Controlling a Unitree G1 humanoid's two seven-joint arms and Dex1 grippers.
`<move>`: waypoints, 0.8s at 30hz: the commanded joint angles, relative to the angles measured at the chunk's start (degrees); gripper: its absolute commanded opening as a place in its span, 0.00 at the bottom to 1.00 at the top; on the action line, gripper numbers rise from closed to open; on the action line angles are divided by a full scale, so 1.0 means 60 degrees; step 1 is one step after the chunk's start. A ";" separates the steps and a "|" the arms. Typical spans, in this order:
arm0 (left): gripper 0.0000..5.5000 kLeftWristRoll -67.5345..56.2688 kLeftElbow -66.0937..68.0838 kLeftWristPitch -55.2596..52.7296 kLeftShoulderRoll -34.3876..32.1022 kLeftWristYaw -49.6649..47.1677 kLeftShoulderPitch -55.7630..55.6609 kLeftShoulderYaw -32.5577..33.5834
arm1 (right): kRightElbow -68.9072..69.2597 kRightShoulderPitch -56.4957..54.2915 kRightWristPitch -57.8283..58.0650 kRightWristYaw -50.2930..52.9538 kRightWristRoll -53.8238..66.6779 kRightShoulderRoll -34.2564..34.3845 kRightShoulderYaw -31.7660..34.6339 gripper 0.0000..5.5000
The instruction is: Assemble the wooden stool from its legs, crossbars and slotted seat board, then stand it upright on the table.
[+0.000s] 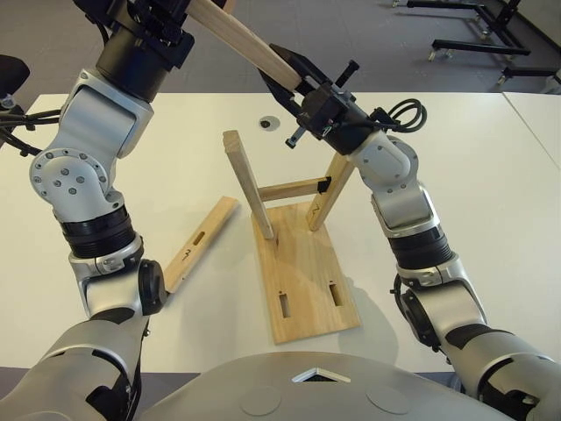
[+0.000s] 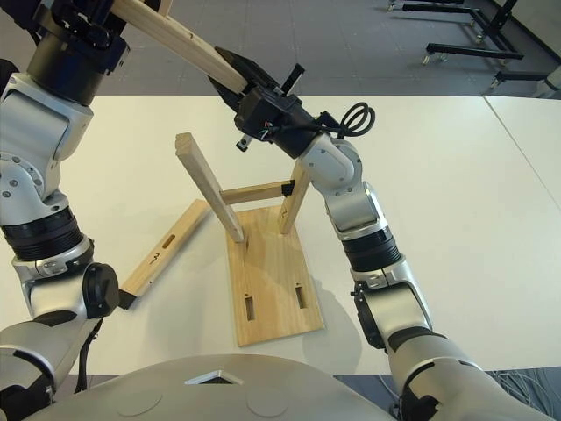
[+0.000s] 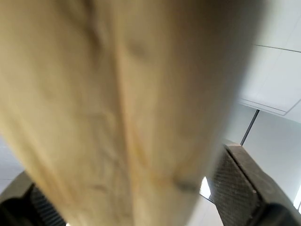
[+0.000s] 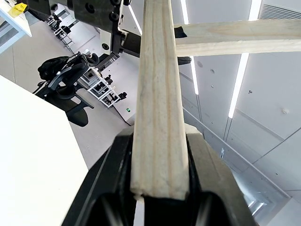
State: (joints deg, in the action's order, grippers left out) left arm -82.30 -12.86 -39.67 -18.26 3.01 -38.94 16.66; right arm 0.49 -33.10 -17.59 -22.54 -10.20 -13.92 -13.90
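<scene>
The slotted seat board (image 1: 302, 281) lies flat on the white table. Two legs (image 1: 248, 184) (image 1: 331, 193) stand in it, joined by a crossbar (image 1: 289, 189). Another leg (image 1: 200, 243) lies loose on the table left of the board. High above the far side of the table, my right gripper holds one more wooden leg (image 1: 237, 39). My left gripper (image 1: 171, 13) is part open around its upper part, and my right gripper (image 1: 285, 70) is shut on its lower end. In the right wrist view this leg (image 4: 157, 117) runs between the fingers and carries a crossbar (image 4: 235, 37) near its far end.
A round hole (image 1: 269, 124) sits in the tabletop behind the stool parts. A second table (image 1: 539, 114) adjoins on the right. Black metal frames (image 1: 473, 39) stand on the floor beyond the table. Bare tabletop lies to the right of the seat board.
</scene>
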 commanded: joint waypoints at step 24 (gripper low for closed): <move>0.38 0.0187 -0.0116 -0.0013 0.0096 0.0825 -0.0083 0.0012 | 0.0851 0.0143 0.1984 -0.1994 0.2474 -0.0171 -0.0198 0.19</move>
State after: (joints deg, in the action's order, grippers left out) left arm -80.91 -12.85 -41.12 -18.38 6.21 -38.52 16.62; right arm 5.09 -32.66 -6.58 -31.49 5.12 -14.76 -12.85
